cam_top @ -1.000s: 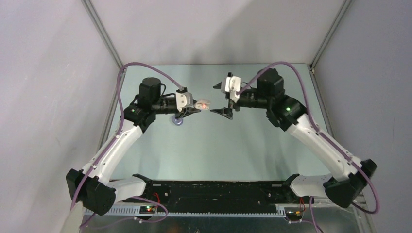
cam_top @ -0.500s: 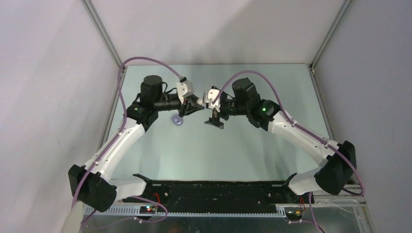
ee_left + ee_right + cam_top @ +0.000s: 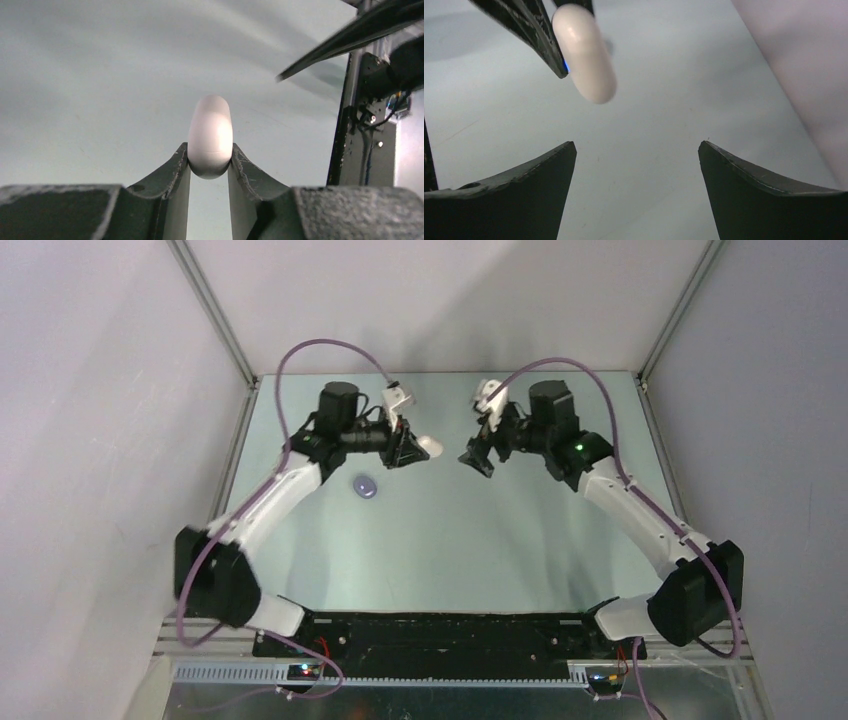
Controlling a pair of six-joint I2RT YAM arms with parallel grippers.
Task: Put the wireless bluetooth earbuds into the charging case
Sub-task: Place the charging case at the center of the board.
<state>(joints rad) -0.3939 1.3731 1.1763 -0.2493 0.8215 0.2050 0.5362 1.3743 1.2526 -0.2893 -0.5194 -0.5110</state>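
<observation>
Grey walls enclose a pale green bench (image 3: 450,540); above it the left gripper (image 3: 413,448) is clamped on the white case (image 3: 431,447), whose rounded end juts past the fingertips toward 3 o'clock. The right gripper (image 3: 481,443) faces it from 3 o'clock, jaws spread wide and clear of the case. A lilac disc (image 3: 366,486) lies at the left gripper's 8 o'clock.

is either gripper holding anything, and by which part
The left gripper pinches the small glossy white pill-shaped charging case by one end, the rest jutting out beyond the jaws. The right gripper is open, holding nothing.
</observation>
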